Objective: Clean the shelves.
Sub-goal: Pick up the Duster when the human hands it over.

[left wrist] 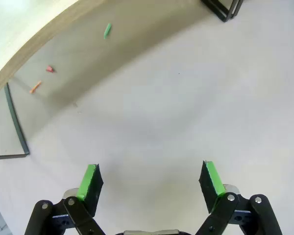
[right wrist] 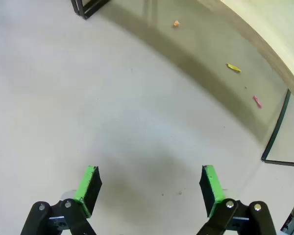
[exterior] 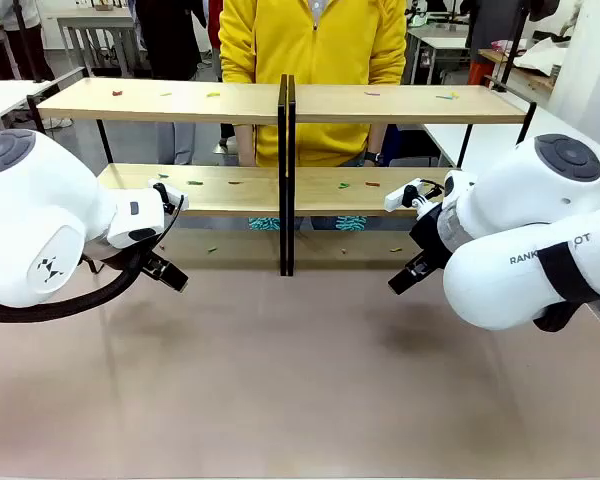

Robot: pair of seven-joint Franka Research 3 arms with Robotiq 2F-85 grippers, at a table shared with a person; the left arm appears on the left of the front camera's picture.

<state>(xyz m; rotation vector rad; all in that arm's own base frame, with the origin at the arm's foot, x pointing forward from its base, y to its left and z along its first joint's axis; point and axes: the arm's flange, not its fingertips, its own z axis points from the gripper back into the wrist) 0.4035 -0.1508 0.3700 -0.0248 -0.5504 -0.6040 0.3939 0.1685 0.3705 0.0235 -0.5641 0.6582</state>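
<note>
The shelves are two joined racks of light wooden boards on black frames, spanning the far half of the table. Small coloured scraps lie on both tiers and on the table under them, such as a green scrap, a red one and a yellow one. My left gripper hangs open over bare table in front of the left rack. My right gripper is open too, over bare table in front of the right rack. Both hold nothing. In the front view the left gripper and right gripper point down and inward.
A person in a yellow top stands behind the shelves at the middle. The black centre posts of the racks reach down to the table. The near half of the beige table is bare. White tables stand at both sides.
</note>
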